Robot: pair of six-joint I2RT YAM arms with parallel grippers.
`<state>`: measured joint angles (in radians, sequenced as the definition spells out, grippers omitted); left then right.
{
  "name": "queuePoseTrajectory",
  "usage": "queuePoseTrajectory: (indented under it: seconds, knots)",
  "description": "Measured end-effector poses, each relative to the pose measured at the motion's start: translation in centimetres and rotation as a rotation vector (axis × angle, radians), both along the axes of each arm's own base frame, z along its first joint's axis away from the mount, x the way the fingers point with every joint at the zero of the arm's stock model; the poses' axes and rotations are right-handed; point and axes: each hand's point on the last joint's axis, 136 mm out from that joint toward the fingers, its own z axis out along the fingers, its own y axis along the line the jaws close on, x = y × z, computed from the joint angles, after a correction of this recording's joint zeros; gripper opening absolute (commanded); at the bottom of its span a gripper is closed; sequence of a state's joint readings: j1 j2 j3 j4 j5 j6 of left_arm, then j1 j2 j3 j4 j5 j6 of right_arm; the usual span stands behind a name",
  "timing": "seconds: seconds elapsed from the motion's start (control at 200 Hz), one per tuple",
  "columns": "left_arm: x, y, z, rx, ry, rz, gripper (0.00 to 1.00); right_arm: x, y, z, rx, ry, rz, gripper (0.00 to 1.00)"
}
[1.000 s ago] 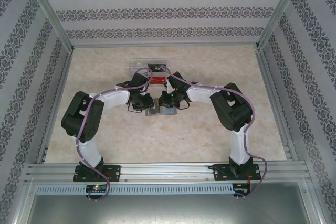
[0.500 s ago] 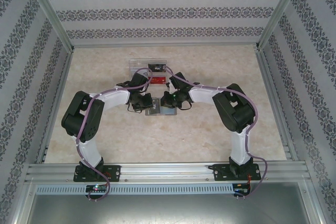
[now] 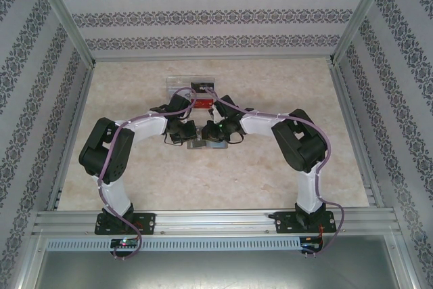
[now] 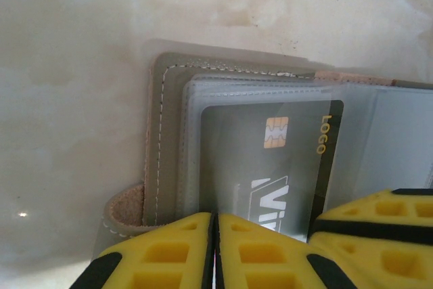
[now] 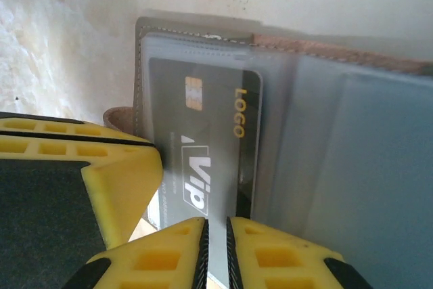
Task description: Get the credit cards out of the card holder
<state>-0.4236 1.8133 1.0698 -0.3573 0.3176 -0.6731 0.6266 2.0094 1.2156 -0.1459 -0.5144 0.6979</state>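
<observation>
The card holder [image 3: 205, 145] lies open on the table between both grippers, its grey-brown cover [image 4: 162, 133] and blue-grey sleeves [image 5: 352, 153] facing up. A dark grey credit card [image 4: 270, 160] with a gold chip and "VIP" print [image 5: 203, 126] sits in a clear sleeve, its lower end sticking out. My left gripper [image 4: 215, 252] is shut, pinching the holder's sleeve edge beside the card's left side. My right gripper [image 5: 216, 255] stands a narrow slit open, with the card's lower edge in that slit. The two grippers [image 3: 193, 137] [image 3: 215, 135] are almost touching.
A clear plastic tray [image 3: 177, 84] stands at the back of the table, just beyond the grippers, with a black card [image 3: 201, 88] and a red card [image 3: 203, 103] at it. Patterned walls and metal rails enclose the table on three sides.
The left jaws have closed fully on the holder's edge. The right jaws, shut before, have parted a little. Both wrists have stayed over the holder.
</observation>
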Motion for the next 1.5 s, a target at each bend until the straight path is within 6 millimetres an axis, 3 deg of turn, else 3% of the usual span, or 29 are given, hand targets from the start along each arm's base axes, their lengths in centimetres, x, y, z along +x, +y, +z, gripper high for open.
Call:
queuePoseTrajectory:
  seconds: [1.224,1.504]
  knots:
    - [0.0,0.0,-0.01,0.0,-0.001,0.0,0.09,0.29,-0.8,-0.45,-0.031,0.006,-0.024,0.2]
    - [-0.02,-0.06,0.0,-0.003,0.0,-0.001,0.09,0.37,-0.08,-0.49,-0.008,0.024,-0.008,0.13]
